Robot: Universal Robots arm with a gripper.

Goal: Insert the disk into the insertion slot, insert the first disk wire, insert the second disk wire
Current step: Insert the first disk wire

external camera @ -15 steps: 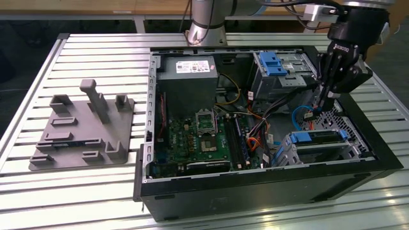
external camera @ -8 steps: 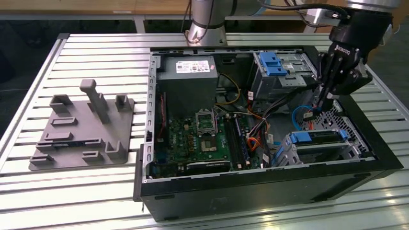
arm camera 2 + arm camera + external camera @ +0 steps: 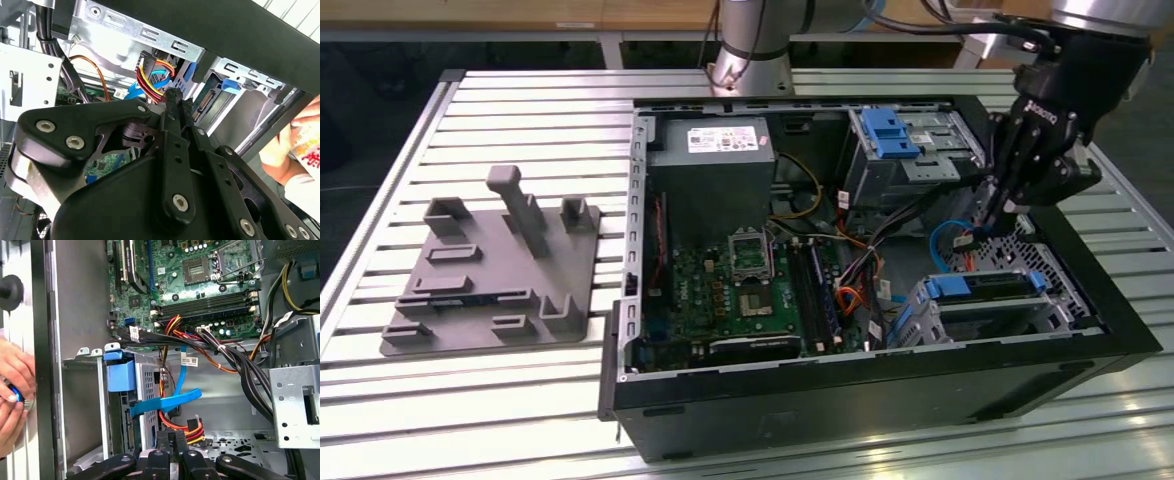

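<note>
Pinching the plug end of the bundled red, yellow and black disk wire [image 3: 152, 75]. My black gripper [image 3: 172, 96] is clenched on it, fingers nearly meeting.

Judgement: light in the hand, limp along the strands, stiff only at the moulded plug. The hold belongs on the plug's flat sides, never on the strands. The contacts are likely fragile, so it wants to go in square.

The flat silver-grey disk [image 3: 991, 287] in its bright blue carrier is seated in the small grey perforated sheet-metal insertion slot [image 3: 947, 325], about four o'clock in the case in the exterior view. I hover near two o'clock, close by it. The first step looks done.

A flat bright blue data cable [image 3: 172, 401] crosses just beside my fingertips. Whether its end is mated to the disk I cannot tell.

The green motherboard [image 3: 747, 290] is at eight o'clock, with the open black computer case [image 3: 854, 390] around it all. A person's hand [image 3: 12, 390] is outside the case wall. A grey moulded fixture plate [image 3: 480, 280] lies well apart at nine o'clock on the slatted metal table [image 3: 520, 110].
</note>
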